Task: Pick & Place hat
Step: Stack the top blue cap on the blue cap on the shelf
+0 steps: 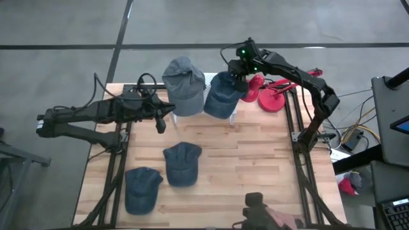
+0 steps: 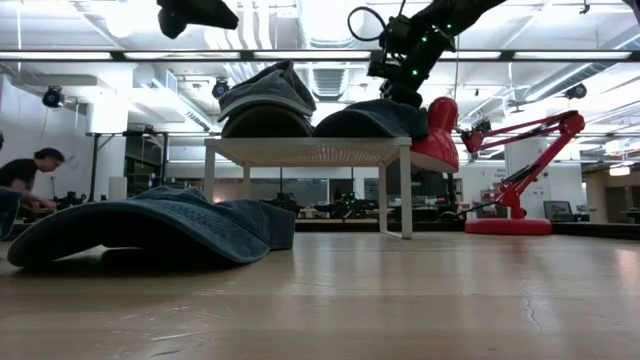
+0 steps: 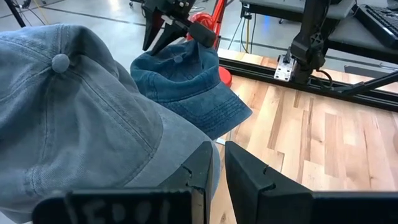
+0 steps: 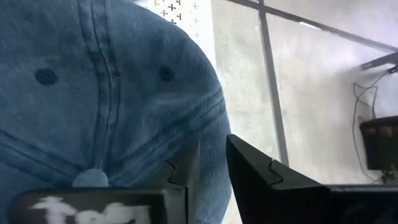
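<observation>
A white stand (image 2: 310, 150) at the table's far edge carries two hats. The grey-blue hat (image 1: 182, 86) lies on its left part and the dark blue hat (image 1: 223, 96) on its right part, brim toward the near edge. My right gripper (image 1: 236, 78) slants down at the far right of the dark blue hat's crown (image 4: 112, 93), its fingers nearly together. My left gripper (image 1: 165, 120) hangs near the grey-blue hat's (image 3: 68, 106) near left side, above it, shut with nothing between its fingers (image 3: 205, 165). My right gripper stands at the far right side of the dark blue hat's crown (image 4: 208, 118), slanting down from the far side. Blue cloth shows in the narrow gap between its fingers. Whether they touch or pinch it, I cannot tell. The hat lies flat on the stand.
Two more blue hats (image 1: 182, 164) (image 1: 142, 190) lie on the wooden table, toward its near left. A red desk lamp (image 1: 271, 96) stands at the far right corner beside the stand. A person (image 2: 25, 175) sits in the room beyond the table.
</observation>
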Robot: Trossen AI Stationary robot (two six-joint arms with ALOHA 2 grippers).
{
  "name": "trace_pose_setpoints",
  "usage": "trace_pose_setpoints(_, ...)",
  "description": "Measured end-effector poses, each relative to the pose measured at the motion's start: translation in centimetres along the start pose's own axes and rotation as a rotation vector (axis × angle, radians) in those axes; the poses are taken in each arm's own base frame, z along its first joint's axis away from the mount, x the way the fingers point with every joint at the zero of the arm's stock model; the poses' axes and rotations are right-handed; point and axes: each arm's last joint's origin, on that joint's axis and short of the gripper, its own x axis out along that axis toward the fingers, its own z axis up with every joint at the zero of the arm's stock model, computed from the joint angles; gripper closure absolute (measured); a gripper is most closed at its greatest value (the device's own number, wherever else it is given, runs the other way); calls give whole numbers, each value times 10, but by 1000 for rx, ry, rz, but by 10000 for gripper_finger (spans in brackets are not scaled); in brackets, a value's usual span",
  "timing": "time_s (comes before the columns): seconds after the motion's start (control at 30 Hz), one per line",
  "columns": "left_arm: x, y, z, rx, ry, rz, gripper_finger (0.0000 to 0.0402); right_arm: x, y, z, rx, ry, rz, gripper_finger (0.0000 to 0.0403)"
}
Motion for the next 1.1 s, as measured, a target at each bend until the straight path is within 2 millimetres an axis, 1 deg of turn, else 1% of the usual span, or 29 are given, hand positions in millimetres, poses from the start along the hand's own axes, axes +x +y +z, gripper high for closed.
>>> trace_pose_setpoints(0.27,1,0,0,2,3,0,356,0,1,3,-64,-15,-3,339)
trace_pose_setpoints(0.37,1,0,0,1,3,0,356,0,1,3,-48,-18,-4,339)
trace_pose_setpoints(0.43,1,0,0,1,2,0,356,-4,1,3,-17,-9,0,339)
trace_pose_setpoints(0.5,1,-1,0,0,-3,-1,356,-16,0,5,-7,13,19,339)
trace_pose_setpoints(0.57,1,-1,1,-1,-5,-1,356,-33,0,11,-5,39,49,339)
trace_pose_setpoints(0.7,1,0,1,-1,-5,0,356,-66,8,19,79,127,149,339)
trace_pose_setpoints(0.77,1,0,1,-2,-6,0,356,-78,13,22,102,146,203,339)
trace_pose_setpoints(0.83,1,0,1,-2,-7,0,356,-86,19,25,123,161,245,339)
trace_pose_setpoints(0.9,2,0,1,-2,-8,0,356,-89,24,26,152,187,267,339)
trace_pose_setpoints(0.97,2,-1,1,-3,-11,0,356,-88,31,25,163,228,301,339)
trace_pose_setpoints(1.1,2,-1,1,-3,-11,-1,356,-75,41,19,174,294,344,339)
